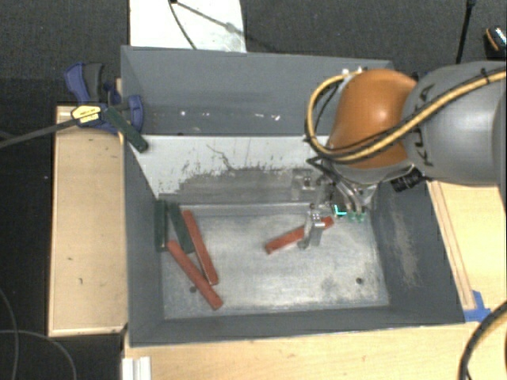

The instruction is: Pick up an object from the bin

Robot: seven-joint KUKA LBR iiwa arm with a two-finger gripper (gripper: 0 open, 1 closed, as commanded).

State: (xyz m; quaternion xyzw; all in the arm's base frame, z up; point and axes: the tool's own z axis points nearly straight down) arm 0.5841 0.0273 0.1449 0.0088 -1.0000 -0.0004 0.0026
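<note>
— How far along?
— The fingers (pixel 314 229) look narrowed onto the right end of a red-brown stick (pixel 283 243), which slants out to their left. Grasp seems made; lifting it from the bin (pixel 412 260) remains.
— The rest?
— Other sticks (pixel 190 256) lie well to their left, untouched.

The grey arm (pixel 467 125) is cut off by the frame's right edge, its orange cover (pixel 371 117) hides part of the bin (pixel 238 93) back wall, and the right end of the central reddish-brown stick (pixel 283 243) disappears beneath the gripper (pixel 318 228).
</note>
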